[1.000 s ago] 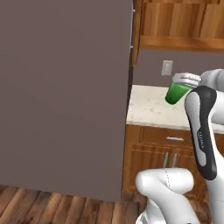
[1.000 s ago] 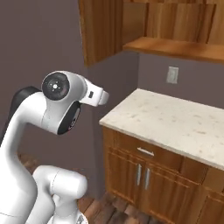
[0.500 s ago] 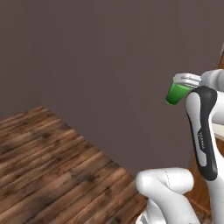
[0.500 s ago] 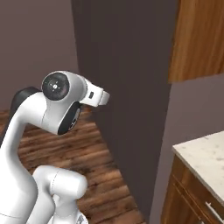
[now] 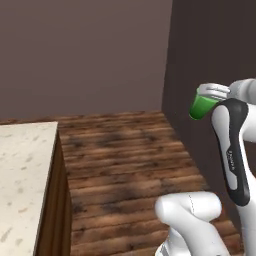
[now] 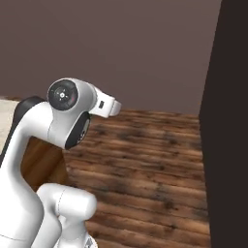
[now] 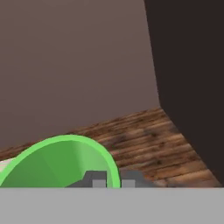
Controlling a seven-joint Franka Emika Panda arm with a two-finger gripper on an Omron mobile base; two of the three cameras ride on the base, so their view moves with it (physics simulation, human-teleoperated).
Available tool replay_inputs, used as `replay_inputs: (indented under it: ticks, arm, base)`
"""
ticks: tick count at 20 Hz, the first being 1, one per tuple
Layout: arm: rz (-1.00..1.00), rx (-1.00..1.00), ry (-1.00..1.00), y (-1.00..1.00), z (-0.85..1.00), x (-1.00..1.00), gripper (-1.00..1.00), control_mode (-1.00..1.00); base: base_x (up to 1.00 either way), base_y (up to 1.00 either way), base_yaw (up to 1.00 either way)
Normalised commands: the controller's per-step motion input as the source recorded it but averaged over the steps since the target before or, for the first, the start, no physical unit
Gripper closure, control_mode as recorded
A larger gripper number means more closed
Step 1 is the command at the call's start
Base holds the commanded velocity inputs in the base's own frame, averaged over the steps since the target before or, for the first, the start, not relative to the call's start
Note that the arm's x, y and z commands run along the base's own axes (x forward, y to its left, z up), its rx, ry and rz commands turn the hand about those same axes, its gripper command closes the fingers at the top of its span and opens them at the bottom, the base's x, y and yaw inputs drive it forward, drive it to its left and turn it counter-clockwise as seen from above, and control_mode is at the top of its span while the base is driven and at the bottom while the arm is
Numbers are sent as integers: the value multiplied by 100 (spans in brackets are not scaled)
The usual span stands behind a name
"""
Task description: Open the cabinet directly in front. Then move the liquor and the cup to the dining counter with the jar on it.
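The gripper (image 7: 109, 180) is gripping the cup (image 5: 202, 106), its two dark fingertips (image 7: 97, 180) pinched together over the cup's rim, one tip inside the wall and one outside. In the left base view the cup is hanging in the air at the end of the arm, clear of every surface.

Surroundings, relative to the gripper:
- Below it, wooden plank floor (image 5: 125, 165) is running out ahead to the foot of a grey-brown wall (image 5: 85, 55).
- Beside it, on the right in the left base view, a tall dark panel (image 5: 210, 45) is rising from the floor past the top of the frame; the cup is sitting just in front of this panel. They are not touching.
- Low and well off to the left in that view, a speckled beige countertop (image 5: 22, 185) on a wooden base (image 5: 55, 200) is filling the corner.
- In the right base view the same dark panel (image 6: 227, 121) is closing off the right side, and a sliver of pale countertop (image 6: 9, 104) is showing behind the arm.

Nothing is standing between the gripper and the wall ahead; the dark panel is the closest obstruction.

Cup orientation: the long axis is tilting, mouth up and leaning right toward the gripper in the left base view, base down and to the left. In the hand view the open mouth (image 7: 61, 164) is facing the camera.
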Motion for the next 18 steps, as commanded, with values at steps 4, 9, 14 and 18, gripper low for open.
replay_inputs:
  ticks: [4,9,14,18]
  arm:
    - [0,0,0,0,0,0,100,100]
    - [0,0,0,0,0,0,100,100]
    - [0,0,0,0,0,0,100,100]
    - [0,0,0,0,0,0,100,100]
  base:
    - [99,16,32]
    - [100,-1,6]
    - [100,-6,2]
    - [100,0,3]
